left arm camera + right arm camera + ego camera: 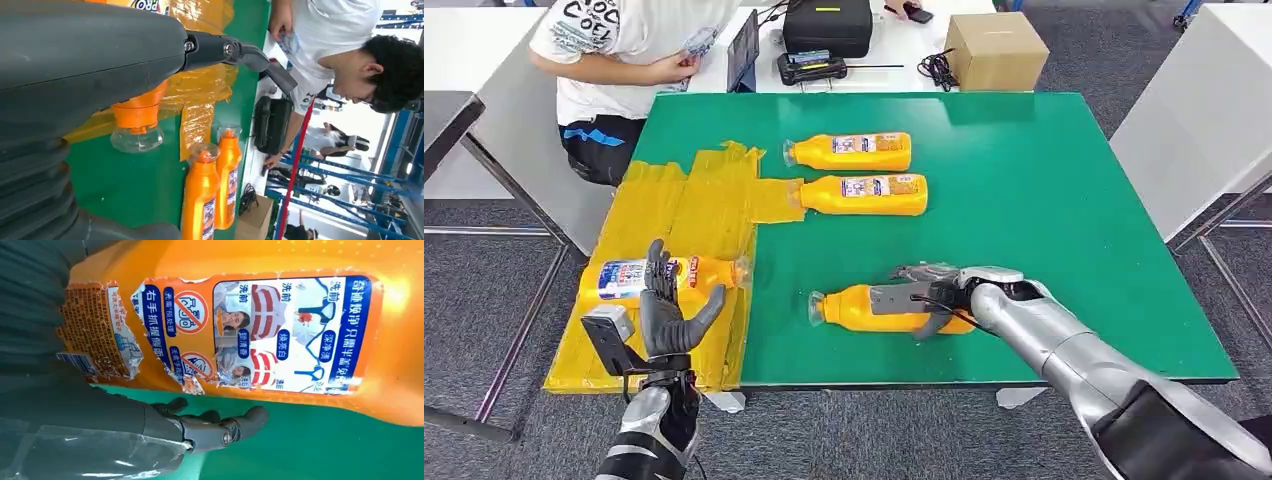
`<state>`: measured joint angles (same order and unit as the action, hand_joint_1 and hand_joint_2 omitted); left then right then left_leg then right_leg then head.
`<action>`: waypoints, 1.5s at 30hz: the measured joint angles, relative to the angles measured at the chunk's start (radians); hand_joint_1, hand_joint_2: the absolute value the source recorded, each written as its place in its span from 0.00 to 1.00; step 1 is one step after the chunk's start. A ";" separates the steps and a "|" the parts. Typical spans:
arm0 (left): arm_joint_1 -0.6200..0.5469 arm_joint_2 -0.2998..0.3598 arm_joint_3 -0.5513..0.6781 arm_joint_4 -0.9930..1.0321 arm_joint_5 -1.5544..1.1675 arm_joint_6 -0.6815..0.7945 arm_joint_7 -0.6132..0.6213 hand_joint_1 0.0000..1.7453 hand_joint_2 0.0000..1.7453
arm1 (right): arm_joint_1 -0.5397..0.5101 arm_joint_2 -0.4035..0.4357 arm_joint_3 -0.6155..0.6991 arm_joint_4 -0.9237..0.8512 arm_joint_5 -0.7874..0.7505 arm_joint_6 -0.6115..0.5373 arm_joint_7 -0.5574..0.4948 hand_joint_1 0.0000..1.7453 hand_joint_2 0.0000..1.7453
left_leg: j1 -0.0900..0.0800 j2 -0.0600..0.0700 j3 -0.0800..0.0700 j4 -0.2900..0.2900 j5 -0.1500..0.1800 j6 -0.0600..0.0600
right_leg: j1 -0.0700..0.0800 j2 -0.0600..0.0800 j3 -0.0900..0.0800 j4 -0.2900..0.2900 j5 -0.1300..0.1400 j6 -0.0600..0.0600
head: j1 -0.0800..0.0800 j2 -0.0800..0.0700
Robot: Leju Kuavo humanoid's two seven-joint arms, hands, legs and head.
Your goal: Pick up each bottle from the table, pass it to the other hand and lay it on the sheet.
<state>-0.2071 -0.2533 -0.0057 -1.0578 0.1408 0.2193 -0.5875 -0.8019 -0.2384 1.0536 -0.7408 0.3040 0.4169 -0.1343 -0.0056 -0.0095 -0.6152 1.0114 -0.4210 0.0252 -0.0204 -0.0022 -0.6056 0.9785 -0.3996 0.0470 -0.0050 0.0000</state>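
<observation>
- A green table (1044, 200) stands on grey carpet, with white desks around it.
- A yellow sheet (674, 215) covers the table's near left corner and runs toward its middle.
- Four orange bottles lie on their sides, clear caps pointing left, except the one on the yellow sheet, whose cap points right.
- One bottle (649, 280) rests on the yellow sheet, near its front edge.
- Two bottles lie right of the sheet on the bare green: the far bottle (849, 152) and the middle bottle (864, 194), whose cap touches the sheet's edge.
- The near bottle (864, 310) lies right of the sheet, close to the table's front edge.
- The right hand (924, 297) rests over the near bottle, fingers open against its body.
- The left hand (667, 310) is raised in front of the sheet, fingers apart, holding nothing.
- A person in a white shirt (629, 40) sits beyond the sheet's far end.
- A cardboard box (996, 50) and a black case (827, 27) sit on the desk behind the table.
</observation>
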 measured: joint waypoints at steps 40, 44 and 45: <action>0.011 -0.010 0.001 0.006 0.027 -0.019 0.018 0.00 1.00 | -0.085 -0.010 0.239 0.024 -0.019 0.003 0.039 1.00 1.00 | 0.000 0.000 0.003 0.000 0.000 0.000 | 0.000 0.000 0.003 0.000 0.000 0.000 | 0.000 0.000; 0.011 -0.010 0.001 0.011 0.029 -0.019 0.019 0.00 1.00 | -0.093 -0.005 0.250 0.028 -0.018 -0.002 0.037 1.00 1.00 | 0.000 0.000 0.003 0.000 0.000 0.000 | 0.000 0.000 0.003 0.000 0.000 0.000 | 0.000 0.000; 0.012 -0.010 0.001 0.011 0.030 -0.019 0.019 0.00 1.00 | -0.092 -0.003 0.250 0.029 -0.020 -0.012 0.036 1.00 1.00 | 0.000 0.000 0.003 0.000 0.000 0.000 | 0.000 0.000 0.003 0.000 0.000 0.000 | 0.000 0.000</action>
<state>-0.1956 -0.2636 -0.0050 -1.0472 0.1705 0.2003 -0.5688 -0.8942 -0.2415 1.3039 -0.7118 0.2838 0.4051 -0.0980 -0.0056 -0.0093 -0.6119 1.0114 -0.4209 0.0252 -0.0203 -0.0021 -0.6027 0.9784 -0.3996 0.0471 -0.0050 0.0000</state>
